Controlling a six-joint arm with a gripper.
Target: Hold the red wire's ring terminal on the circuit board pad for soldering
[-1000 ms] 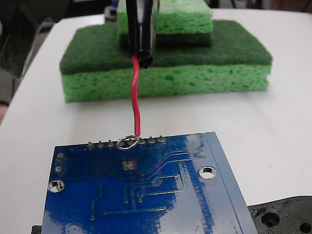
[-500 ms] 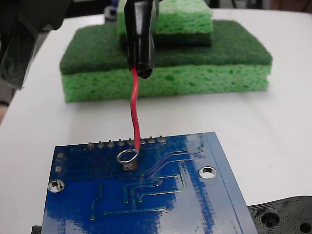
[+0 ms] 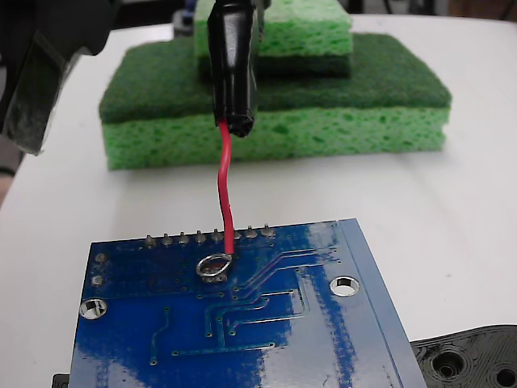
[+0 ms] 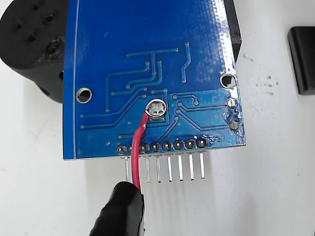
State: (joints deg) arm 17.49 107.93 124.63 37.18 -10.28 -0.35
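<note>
The blue circuit board (image 3: 242,339) lies at the near edge of the fixed view and fills the top of the wrist view (image 4: 147,39). The red wire (image 3: 224,186) drops from its black sleeve (image 3: 233,73) towards the board. Its ring terminal (image 3: 199,267) hangs over the small silvery pad (image 3: 214,267), just above the board. From the wrist camera, the ring terminal (image 4: 165,109) encircles the pad (image 4: 156,109), and the red wire (image 4: 139,147) crosses the pin row. My gripper (image 3: 234,12) holds the sleeve at the frame's top; its fingers are mostly cut off.
Stacked green sponges (image 3: 275,121) stand behind the board. A black plastic part with round holes (image 3: 468,360) sits at the near right. A row of grey pins (image 4: 167,167) sticks out past the board edge. A black block (image 4: 302,59) lies on the white table.
The ring moved from the board's far edge beside the pins to just above the pad. The sleeve came slightly lower and nearer the board.
</note>
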